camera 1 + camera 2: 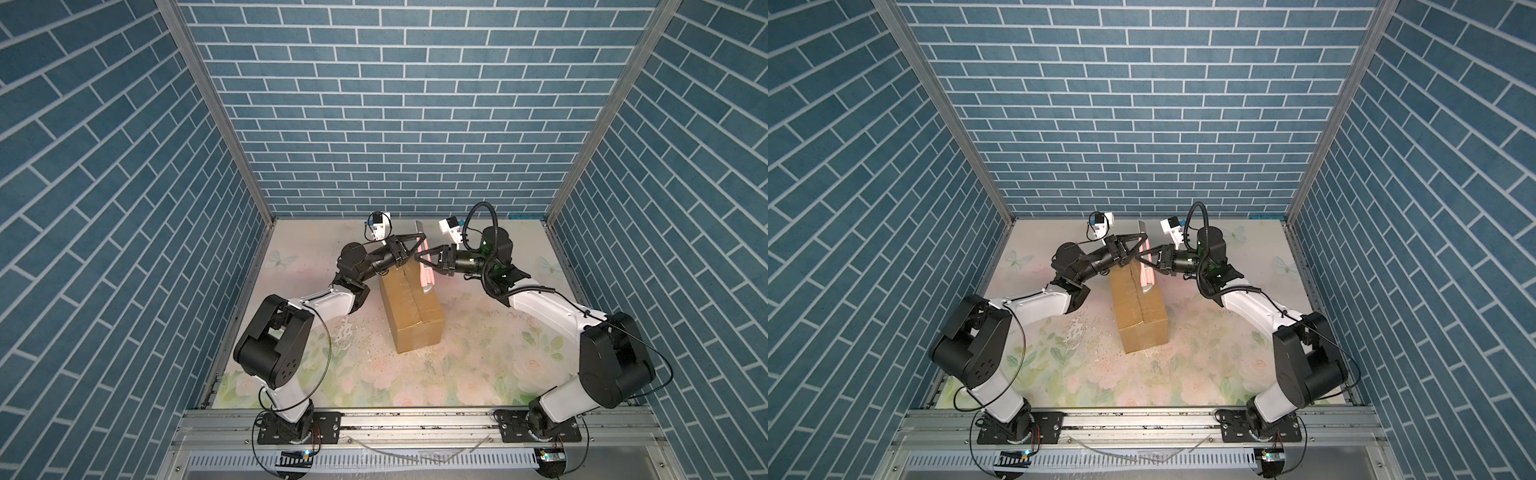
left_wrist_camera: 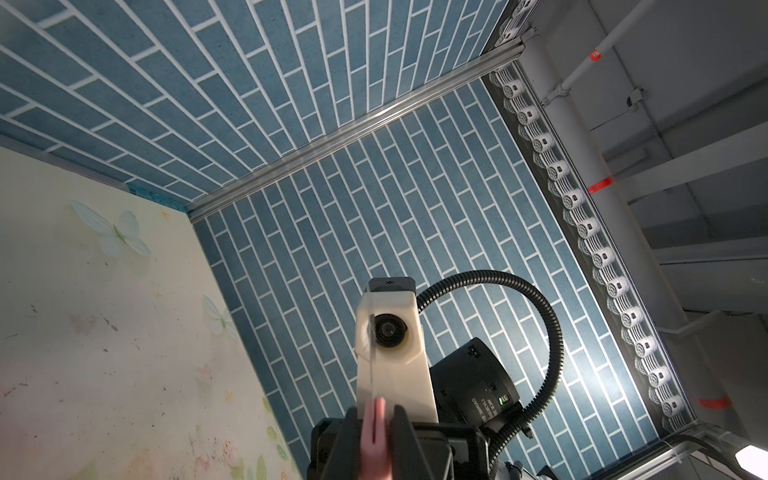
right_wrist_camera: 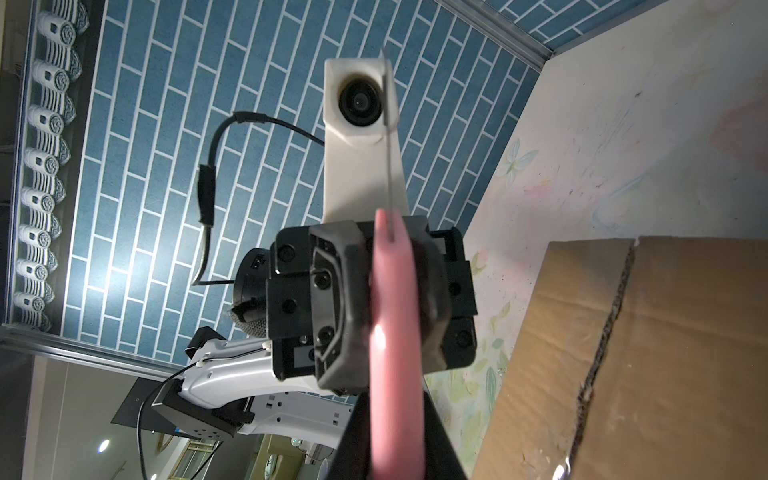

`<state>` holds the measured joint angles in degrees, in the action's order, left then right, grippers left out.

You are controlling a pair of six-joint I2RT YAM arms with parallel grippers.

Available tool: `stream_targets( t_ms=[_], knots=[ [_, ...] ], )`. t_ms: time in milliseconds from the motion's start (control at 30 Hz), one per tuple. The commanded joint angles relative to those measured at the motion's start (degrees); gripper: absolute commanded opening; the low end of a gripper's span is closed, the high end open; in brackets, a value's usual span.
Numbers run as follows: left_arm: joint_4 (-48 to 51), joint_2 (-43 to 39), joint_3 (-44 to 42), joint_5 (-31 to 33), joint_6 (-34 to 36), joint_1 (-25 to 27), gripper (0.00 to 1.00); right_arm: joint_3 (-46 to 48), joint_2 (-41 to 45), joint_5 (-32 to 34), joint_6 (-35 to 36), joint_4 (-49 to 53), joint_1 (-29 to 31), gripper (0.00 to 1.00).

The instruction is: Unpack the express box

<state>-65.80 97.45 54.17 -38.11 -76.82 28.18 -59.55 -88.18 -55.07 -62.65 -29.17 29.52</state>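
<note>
- The express box (image 1: 411, 309) sits mid-way across the floral tabletop (image 1: 498, 357), flaps down. Its lengthwise seam looks ragged in the right wrist view.
- I'd guess it's light: stiff corrugated card, though the walls could dent under a hard pinch.
- The best hold is probably a flap edge at the seam, with a long side steadied.
- The left gripper (image 1: 420, 246) pinches the pink knife (image 1: 427, 276) by its handle above the box's far end.
- The right gripper (image 1: 422, 261) flanks the same handle and is clamped on it.

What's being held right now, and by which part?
The left gripper is clamped on the pink knife by its handle, near the blade. The right gripper flanks the handle farther back and grips it.
</note>
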Motion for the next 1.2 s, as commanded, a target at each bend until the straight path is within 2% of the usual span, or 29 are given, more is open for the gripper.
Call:
stream_targets(
  t_ms=[0, 133, 200, 467, 600, 700, 800, 867, 967, 1067, 1167],
  knots=[
    [-1.30, -0.61, -1.94, 0.94, 3.69, 0.13, 0.00, -0.39, 1.88, -0.25, -3.08, -2.60, 0.19, 0.00],
    [-1.52, -1.10, -2.64, 1.02, 3.69, 0.12, 0.02, -0.47, 2.94, -1.01, -1.54, 1.61, 0.18, 0.00],
    [-1.53, -1.57, -3.09, 1.13, 3.78, 0.20, 0.10, -0.48, 3.94, -1.02, 0.13, 4.51, 0.17, 0.00],
    [4.07, -6.52, -5.40, 1.11, 7.43, 0.26, 0.57, -0.43, 10.47, 2.87, 7.08, 17.03, 0.15, 0.00],
    [9.44, -11.12, -7.82, 1.10, 10.05, 0.39, 0.70, -0.47, 13.01, 5.86, 9.91, 22.94, 0.10, 0.00],
    [20.41, -17.17, -9.95, 1.64, 14.88, -0.06, 0.72, -0.56, 16.48, 11.01, 13.07, 30.94, -0.04, 0.00],
    [37.75, -25.39, -11.36, 4.61, 23.13, -0.29, 0.72, -1.51, 21.19, 18.79, 17.83, 43.33, 0.02, 0.00],
    [51.20, -31.15, -10.96, 7.75, 29.16, -0.08, 0.72, -3.55, 23.99, 25.75, 20.88, 52.97, 0.01, 0.00],
    [66.71, -39.05, -11.31, 14.40, 35.33, 1.21, 0.77, -6.15, 24.82, 32.87, 24.37, 61.90, 0.01, 0.00],
    [75.54, -44.47, -13.50, 21.11, 37.78, 3.59, 0.80, -6.56, 22.37, 35.32, 26.46, 63.67, -0.25, 0.00],
    [78.50, -48.07, -16.89, 31.36, 38.23, 9.37, 0.85, -7.39, 17.56, 38.94, 28.38, 64.18, -0.34, 0.00]
  ],
)
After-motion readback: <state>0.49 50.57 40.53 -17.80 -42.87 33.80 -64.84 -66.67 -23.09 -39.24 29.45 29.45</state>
